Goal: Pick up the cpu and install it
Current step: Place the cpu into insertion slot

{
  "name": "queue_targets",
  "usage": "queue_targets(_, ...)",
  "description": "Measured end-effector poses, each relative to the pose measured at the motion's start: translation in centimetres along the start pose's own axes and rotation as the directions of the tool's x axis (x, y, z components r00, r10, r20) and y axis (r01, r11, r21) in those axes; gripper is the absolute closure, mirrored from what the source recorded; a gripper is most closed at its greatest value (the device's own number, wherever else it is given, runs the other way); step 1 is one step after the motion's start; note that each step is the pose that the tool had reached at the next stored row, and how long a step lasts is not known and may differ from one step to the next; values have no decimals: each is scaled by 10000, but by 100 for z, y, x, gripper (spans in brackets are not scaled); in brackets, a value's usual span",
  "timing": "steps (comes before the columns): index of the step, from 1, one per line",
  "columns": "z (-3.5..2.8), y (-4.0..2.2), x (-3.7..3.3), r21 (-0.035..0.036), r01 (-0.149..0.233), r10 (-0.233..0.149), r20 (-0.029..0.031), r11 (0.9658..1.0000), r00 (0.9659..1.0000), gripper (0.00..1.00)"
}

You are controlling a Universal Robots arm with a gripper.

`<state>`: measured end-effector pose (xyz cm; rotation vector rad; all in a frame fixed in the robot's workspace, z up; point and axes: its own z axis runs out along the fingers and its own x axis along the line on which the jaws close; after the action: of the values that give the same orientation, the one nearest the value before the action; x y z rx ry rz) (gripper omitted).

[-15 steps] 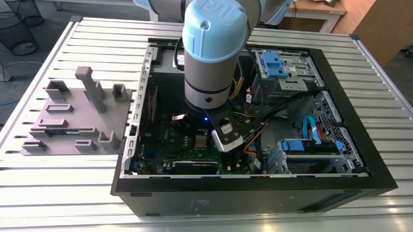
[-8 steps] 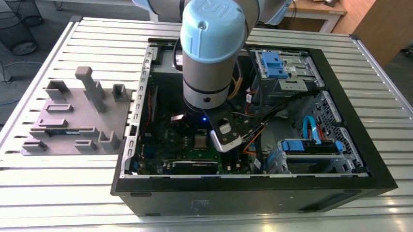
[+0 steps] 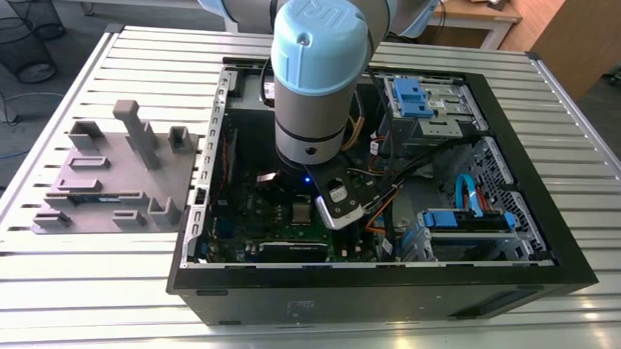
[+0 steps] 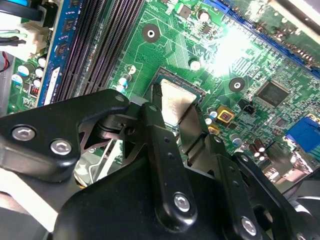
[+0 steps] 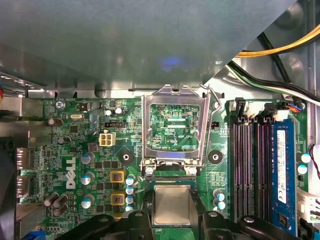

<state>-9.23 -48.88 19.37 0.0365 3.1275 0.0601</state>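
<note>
On the slatted bench [image 3: 97, 276], the tool [image 4: 174, 112] clamps a shiny silver square cpu [image 5: 172, 205] just beside the raised socket frame [image 5: 172, 157].

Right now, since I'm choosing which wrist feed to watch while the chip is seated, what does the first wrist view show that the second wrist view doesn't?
First wrist view, not the second: the socket frame hinged open, a white connector, and yellow and black cables. Second wrist view, not the first: a large black chip and a bright glare on the board. Both: the cpu at the gripper, the memory slots, and the yellow components.
</note>
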Motion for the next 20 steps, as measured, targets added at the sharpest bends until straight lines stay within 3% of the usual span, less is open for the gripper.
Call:
queue_targets(8, 1, 0, 0, -1, 0, 0, 0, 10000, 10000, 58)
queue_targets(9, 1, 0, 0, -1, 0, 0, 0, 10000, 10000, 51)
queue_targets(20, 29, -1, 0, 18, 1, -1, -1, 10000, 10000, 51)
